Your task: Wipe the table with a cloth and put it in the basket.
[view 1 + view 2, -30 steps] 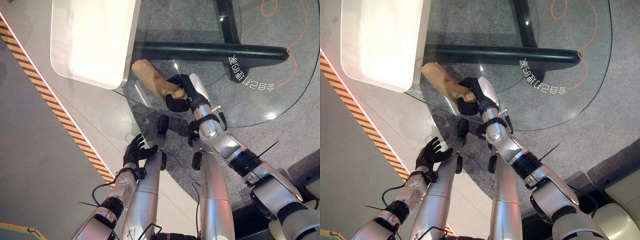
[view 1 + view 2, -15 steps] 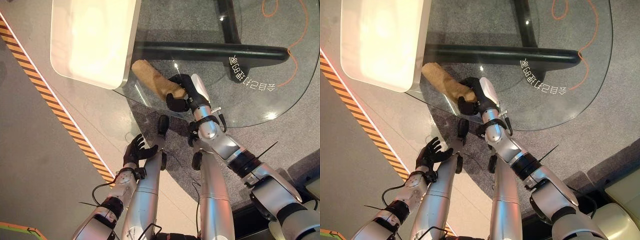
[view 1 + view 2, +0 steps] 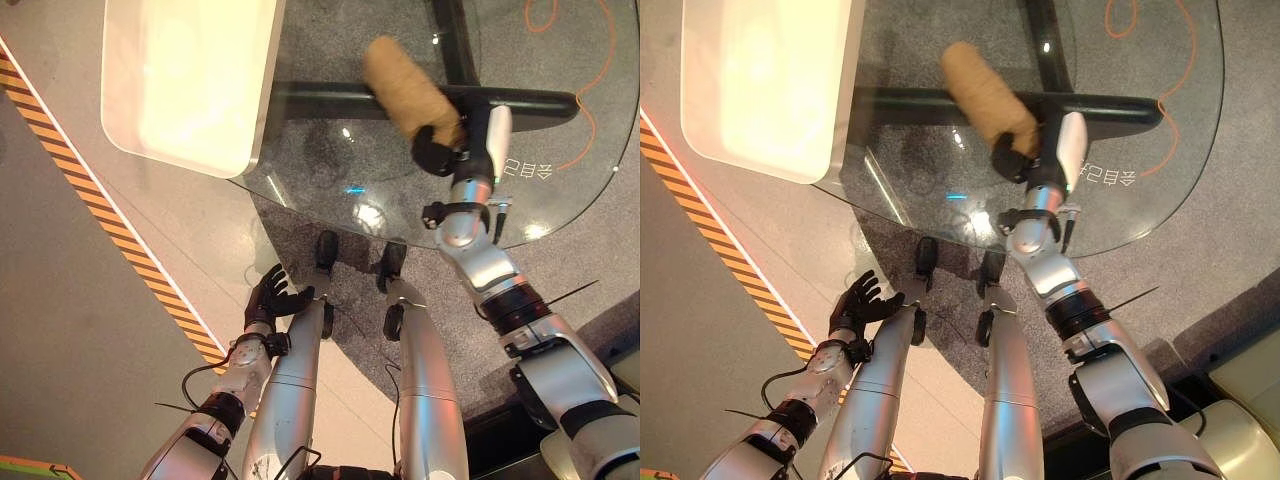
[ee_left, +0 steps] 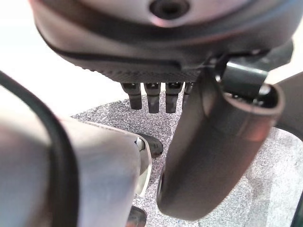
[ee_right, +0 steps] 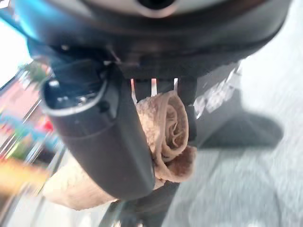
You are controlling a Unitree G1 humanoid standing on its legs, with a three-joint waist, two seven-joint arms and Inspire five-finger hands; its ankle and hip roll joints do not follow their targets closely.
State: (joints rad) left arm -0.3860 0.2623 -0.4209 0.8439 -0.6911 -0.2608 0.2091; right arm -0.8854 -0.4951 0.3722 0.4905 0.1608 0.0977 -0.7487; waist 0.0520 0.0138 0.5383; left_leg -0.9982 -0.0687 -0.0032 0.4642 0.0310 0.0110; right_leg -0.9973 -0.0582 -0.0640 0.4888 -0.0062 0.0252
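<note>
The right hand (image 3: 452, 150) grips one end of the rolled tan cloth (image 3: 408, 88) over the glass table (image 3: 560, 200), right of the white basket (image 3: 180, 80). The left hand (image 3: 272, 298) hangs low, fingers spread and empty.

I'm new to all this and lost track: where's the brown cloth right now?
The rolled brown cloth is gripped in the robot's right hand, over the glass table, to the right of the white basket.
</note>
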